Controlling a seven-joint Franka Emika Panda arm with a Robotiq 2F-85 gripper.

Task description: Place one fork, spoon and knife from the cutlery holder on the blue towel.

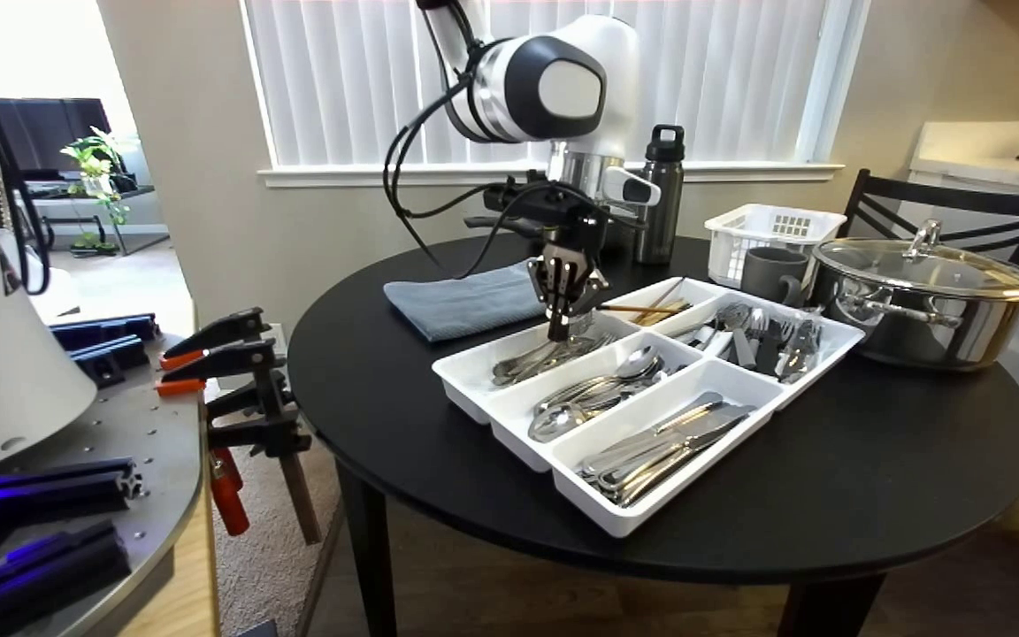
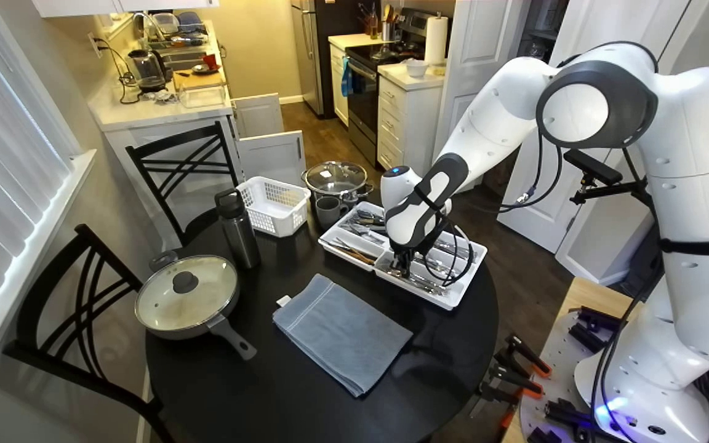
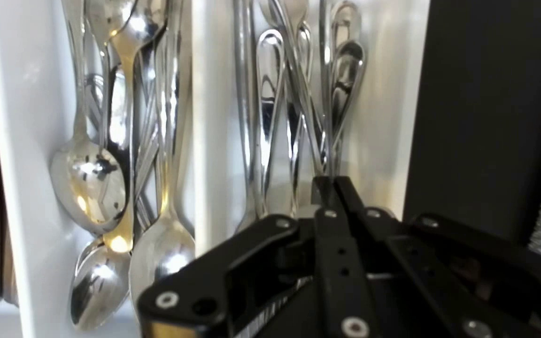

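While our claw (image 3: 330, 185) pinches a fork (image 3: 327, 98), the blue towel (image 2: 343, 335) lies broadside to it. We should lift first.

Pale vertical blinds (image 1: 731, 88) glow near a round black table (image 1: 899, 460).

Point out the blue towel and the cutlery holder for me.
Blue towel (image 2: 341, 334): in an exterior view, middle of its top face.
Cutlery holder (image 1: 747, 386): in an exterior view, a white inner wall.
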